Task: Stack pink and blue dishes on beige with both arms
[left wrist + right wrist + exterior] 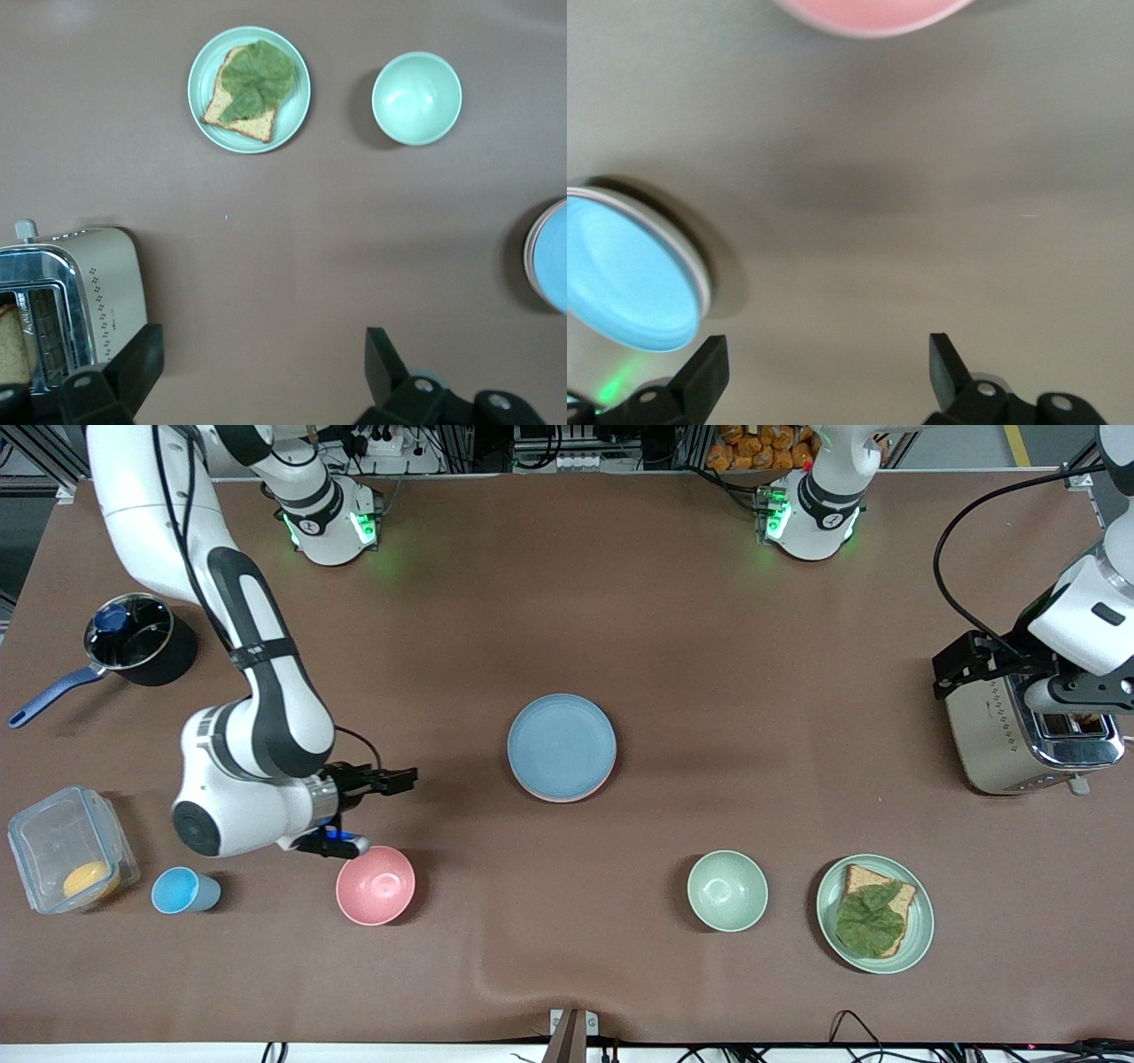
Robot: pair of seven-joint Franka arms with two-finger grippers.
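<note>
In the middle of the table the light blue plate lies on top of a stack, and the pale pink plate's rim peeks out beneath it. The beige plate is hidden. The stack's edge shows as the blue plate in the left wrist view. My right gripper hovers open and empty over bare table beside the pink bowl; its fingers stand wide apart. My left gripper is open and empty over the table beside the toaster, with its fingers spread wide.
A pink bowl, a small blue cup and a clear box stand toward the right arm's end. A pot sits farther back. A green bowl, a green plate with toast and a toaster stand toward the left arm's end.
</note>
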